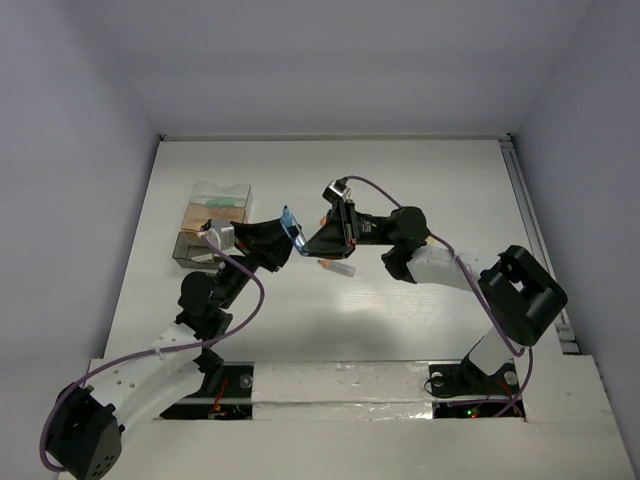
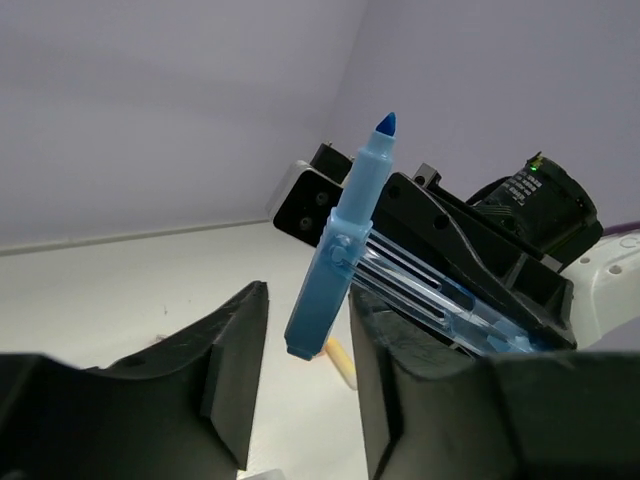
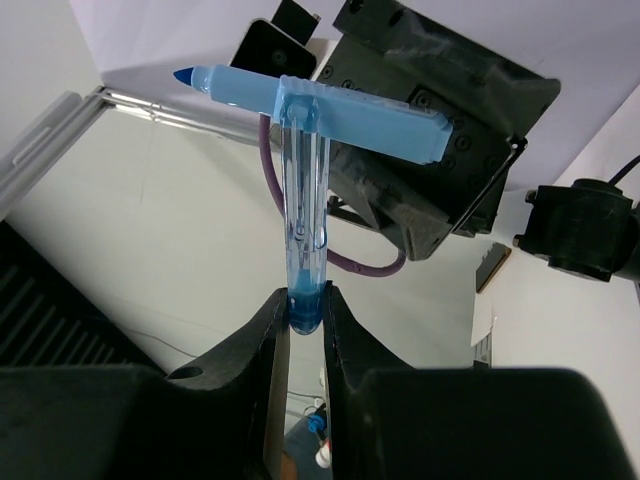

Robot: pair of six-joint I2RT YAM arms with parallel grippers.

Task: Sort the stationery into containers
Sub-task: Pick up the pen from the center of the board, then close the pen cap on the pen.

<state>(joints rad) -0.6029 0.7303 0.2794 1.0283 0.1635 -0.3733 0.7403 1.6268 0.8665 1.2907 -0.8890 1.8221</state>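
Note:
A light-blue marker (image 2: pixel 345 235) with a bare tip stands crosswise on a clear blue tube (image 3: pixel 303 200). My right gripper (image 3: pixel 305 300) is shut on the tube's lower end. The marker's butt end hangs between the fingers of my left gripper (image 2: pixel 308 297), close to the right finger (image 2: pixel 400 390), with a gap on the left side; the jaws stand apart. Both grippers meet above mid-table: left gripper (image 1: pixel 283 243), right gripper (image 1: pixel 314 240), marker (image 1: pixel 291 224). The containers (image 1: pixel 215 213) sit just left of them, clear with tan and dark grey sections.
A small clear-and-orange piece (image 1: pixel 337 267) lies on the table under the right gripper, and shows as a pale yellow stick (image 2: pixel 342 362) in the left wrist view. Something green lies in the containers' far section (image 1: pixel 222 201). White walls enclose the table.

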